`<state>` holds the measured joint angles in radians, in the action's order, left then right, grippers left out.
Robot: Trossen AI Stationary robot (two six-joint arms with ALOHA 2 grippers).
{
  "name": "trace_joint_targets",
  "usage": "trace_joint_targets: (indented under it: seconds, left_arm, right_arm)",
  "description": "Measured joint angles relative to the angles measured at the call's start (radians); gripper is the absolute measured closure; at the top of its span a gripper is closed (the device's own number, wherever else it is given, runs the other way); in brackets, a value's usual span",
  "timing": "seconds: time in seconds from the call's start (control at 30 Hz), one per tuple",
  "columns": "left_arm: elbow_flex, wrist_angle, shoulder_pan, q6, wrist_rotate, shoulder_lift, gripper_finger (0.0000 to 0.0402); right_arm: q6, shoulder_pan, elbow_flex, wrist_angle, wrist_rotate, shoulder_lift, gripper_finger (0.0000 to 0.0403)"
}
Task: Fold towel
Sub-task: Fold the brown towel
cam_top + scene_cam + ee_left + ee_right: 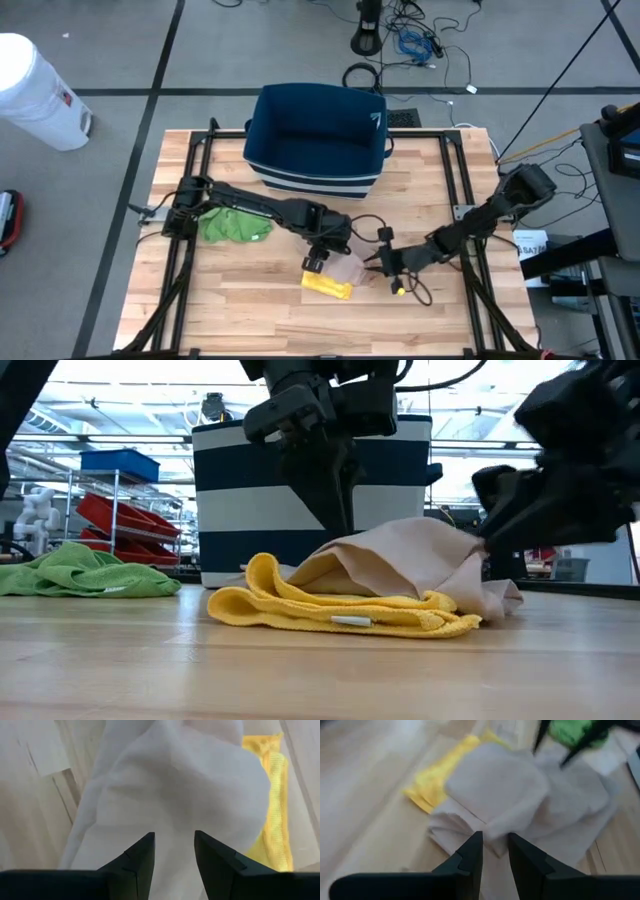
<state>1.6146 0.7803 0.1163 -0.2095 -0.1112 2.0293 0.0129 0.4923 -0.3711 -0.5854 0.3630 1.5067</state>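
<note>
A beige towel (348, 268) lies bunched at the table's middle, partly over a yellow towel (328, 286), which rests flat on the wood. My left gripper (316, 258) is over the beige towel's left part (345, 555), its fingers part open. My right gripper (385, 262) is at the towel's right side, not yet shut on it. In the low view the beige towel (400, 560) stands raised like a tent between the two grippers. The yellow towel (300, 605) sticks out beneath it toward the left. My left gripper's two fingers stand apart above the beige towel (175, 827), steeply slanted down. The cloth falls away below the fingertips in a dome onto the yellow towel (275, 795). My right gripper reaches for the beige towel's right edge (470, 545), coming in from the table's right at a shallow downward slant. The narrow gap between its fingers (495, 845) is empty. That edge drapes down; the end below it (500, 600) rests on the table.
A crumpled green towel (235, 225) lies on the table's left under the left arm. A navy basket with white stripes (315, 135) stands at the far edge. Bare wood runs along the near edge. A black frame borders the table's sides.
</note>
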Motion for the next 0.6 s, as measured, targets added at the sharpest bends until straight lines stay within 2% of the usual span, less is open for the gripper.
trace_joint_targets:
  seconds: [0.2,0.4,0.6]
  left_arm:
    - [0.0,-0.003,0.014,0.0,0.019,0.0,0.0257]
    - [-0.032,-0.008,0.018,0.003,0.03,-0.001,0.0257]
    - [-0.052,-0.003,0.018,0.018,0.044,-0.001,0.0257]
  right_arm:
    - [0.034,-0.046,-0.024,0.008,0.005,0.068,0.0333]
    - [0.002,-0.051,-0.046,0.006,0.052,0.055,0.0393]
    - [0.008,-0.047,-0.07,0.045,0.059,0.042,0.0402]
